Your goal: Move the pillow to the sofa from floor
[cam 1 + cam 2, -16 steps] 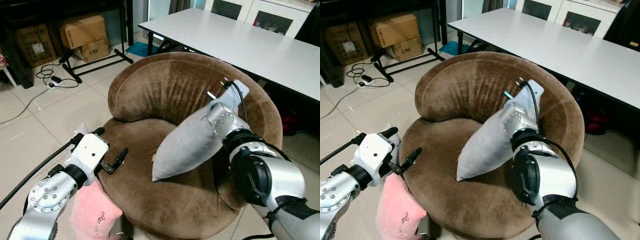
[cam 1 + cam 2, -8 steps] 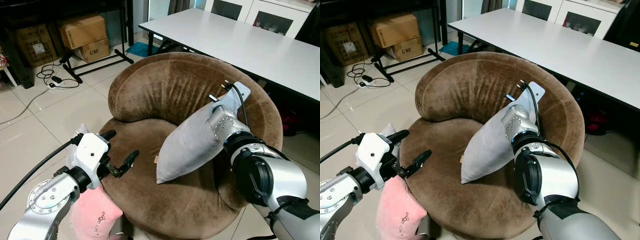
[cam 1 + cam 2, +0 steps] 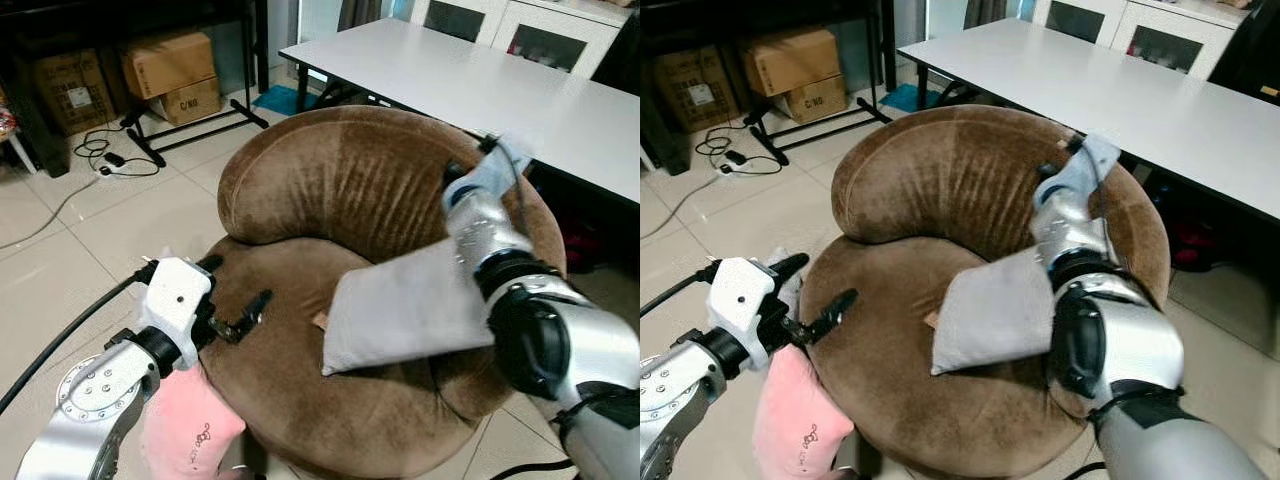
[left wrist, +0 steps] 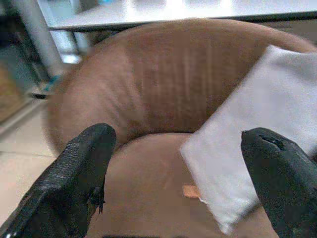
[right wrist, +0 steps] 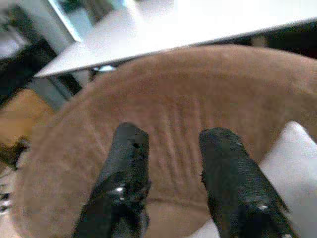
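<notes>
Right gripper [image 5: 171, 183] slightly open, empty, lifted toward sofa [image 3: 340, 180] backrest | grey pillow [image 3: 410, 310] released, now tilted on sofa seat | left gripper [image 4: 173, 183] wide open, empty | placement looks done

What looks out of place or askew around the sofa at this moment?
The grey pillow lies tilted on the brown sofa, leaning toward its right side rather than flat. A pink pillow sits on the floor against the sofa's front, below the open left hand.
</notes>
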Motion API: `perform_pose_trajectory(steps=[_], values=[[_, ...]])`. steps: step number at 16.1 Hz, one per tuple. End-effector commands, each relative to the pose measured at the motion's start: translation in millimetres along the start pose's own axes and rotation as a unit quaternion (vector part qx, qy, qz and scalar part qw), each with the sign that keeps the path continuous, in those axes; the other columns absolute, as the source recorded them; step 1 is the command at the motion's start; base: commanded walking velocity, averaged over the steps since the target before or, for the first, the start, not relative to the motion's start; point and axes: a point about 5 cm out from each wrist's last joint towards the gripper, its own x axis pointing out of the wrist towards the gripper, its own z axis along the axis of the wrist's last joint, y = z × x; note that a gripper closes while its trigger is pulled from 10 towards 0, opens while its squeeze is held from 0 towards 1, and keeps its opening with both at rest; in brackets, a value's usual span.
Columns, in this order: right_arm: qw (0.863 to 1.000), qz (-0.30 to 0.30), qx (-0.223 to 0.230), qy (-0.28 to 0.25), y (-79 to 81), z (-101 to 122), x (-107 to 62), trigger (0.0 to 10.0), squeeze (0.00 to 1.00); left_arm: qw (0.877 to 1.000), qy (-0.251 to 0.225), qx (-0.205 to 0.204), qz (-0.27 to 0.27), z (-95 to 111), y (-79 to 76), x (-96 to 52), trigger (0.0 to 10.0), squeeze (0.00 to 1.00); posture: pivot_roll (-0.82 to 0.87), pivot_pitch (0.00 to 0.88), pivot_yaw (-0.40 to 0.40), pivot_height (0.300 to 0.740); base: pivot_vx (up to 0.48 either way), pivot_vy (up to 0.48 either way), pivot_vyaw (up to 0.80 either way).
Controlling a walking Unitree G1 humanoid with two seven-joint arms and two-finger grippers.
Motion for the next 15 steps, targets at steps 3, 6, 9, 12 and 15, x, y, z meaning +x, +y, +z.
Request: perform_pose_trajectory(steps=[3,6,9,12,15], values=[[0.993,0.108,-0.031,-0.043,2.0,13.4,-2.6,10.0,0.0,0.994,0.005,0.034,0.106,-5.2,11.8,3.0,10.0,0.0,0.02,0.0,-0.061,0.74,0.0,0.0,0.0],[0.981,0.163,-0.096,-0.048,-14.3,-11.2,-38.4,10.0,0.0,0.99,0.01,0.035,0.137,-7.2,14.4,9.3,10.0,0.0,0.0,0.0,-0.044,0.74,0.0,0.0,0.0],[0.967,0.189,-0.167,-0.043,-20.9,-43.8,-95.5,10.0,0.0,0.987,-0.011,0.058,0.152,-3.1,14.6,15.7,10.0,0.0,-0.04,0.0,-0.018,0.74,0.0,0.0,0.0],[0.964,0.176,-0.2,-0.02,-32.7,-57.7,-118.6,10.0,0.0,0.984,-0.018,0.072,0.159,-4.0,13.8,13.5,10.0,0.0,-0.04,0.0,-0.017,0.74,-0.25,0.0,0.0],[0.963,0.173,-0.208,-0.012,-29.4,-55.7,-123.0,10.0,0.0,0.983,-0.019,0.08,0.164,-5.0,14.3,10.9,10.0,0.0,-0.04,0.0,-0.024,0.74,-0.278,0.0,0.0]])
